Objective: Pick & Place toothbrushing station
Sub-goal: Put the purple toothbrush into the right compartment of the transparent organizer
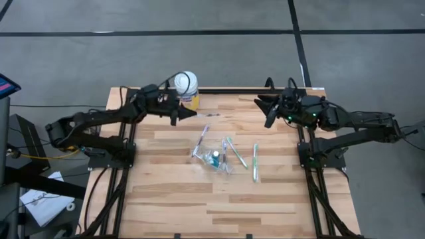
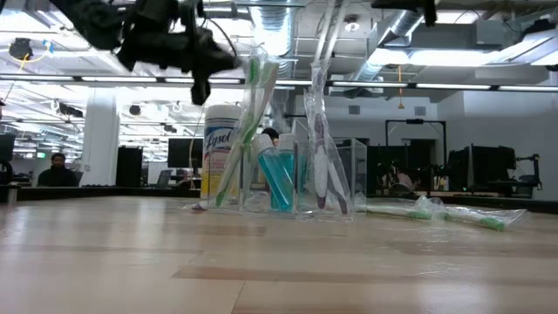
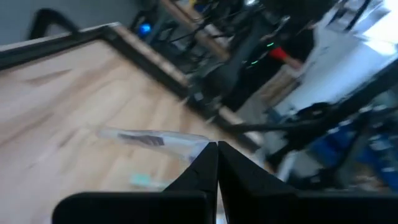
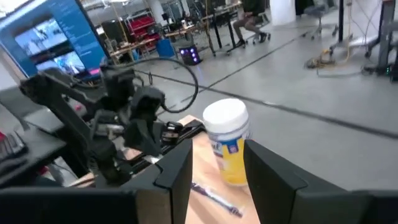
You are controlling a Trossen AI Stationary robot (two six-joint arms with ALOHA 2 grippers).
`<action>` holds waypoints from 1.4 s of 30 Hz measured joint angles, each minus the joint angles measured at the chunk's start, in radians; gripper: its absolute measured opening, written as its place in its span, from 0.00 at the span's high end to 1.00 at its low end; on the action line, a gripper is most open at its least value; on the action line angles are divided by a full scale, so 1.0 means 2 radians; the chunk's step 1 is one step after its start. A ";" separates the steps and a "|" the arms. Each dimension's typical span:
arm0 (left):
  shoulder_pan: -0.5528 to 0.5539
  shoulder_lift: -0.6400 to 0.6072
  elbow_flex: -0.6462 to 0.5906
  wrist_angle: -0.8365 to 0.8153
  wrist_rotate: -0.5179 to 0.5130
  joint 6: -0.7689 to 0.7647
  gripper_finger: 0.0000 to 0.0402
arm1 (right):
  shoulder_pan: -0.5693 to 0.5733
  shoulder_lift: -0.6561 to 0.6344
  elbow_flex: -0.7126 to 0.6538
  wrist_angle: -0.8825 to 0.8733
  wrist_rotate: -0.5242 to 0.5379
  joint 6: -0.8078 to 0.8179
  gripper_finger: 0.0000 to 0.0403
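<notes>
Toothbrushes (image 1: 236, 152) blur into clutter around the clear cup (image 1: 216, 159) on the bench (image 1: 166, 199). Left hand (image 1: 192, 113) is closed on a wrapped toothbrush; right hand (image 1: 260, 111) is half-open, holding nothing.

High view straight down; low view table-level; both share wipes canister (image 1: 186, 88), also in right wrist.

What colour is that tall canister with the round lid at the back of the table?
The canister is yellow with a white lid and a blue label, shown best in the right wrist view.
</notes>
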 joint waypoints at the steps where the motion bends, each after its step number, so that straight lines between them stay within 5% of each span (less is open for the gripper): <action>1: 0.002 0.001 0.011 -0.001 0.012 -0.013 1.00 | -0.002 0.010 0.010 -0.001 -0.006 -0.010 0.67; 21: 0.002 0.072 0.178 0.001 0.066 -0.111 1.00 | -0.062 0.247 0.294 -0.192 -0.111 -0.118 0.67; 42: -0.003 0.090 0.218 0.007 0.087 -0.122 1.00 | -0.069 0.300 0.307 -0.155 -0.182 -0.123 0.67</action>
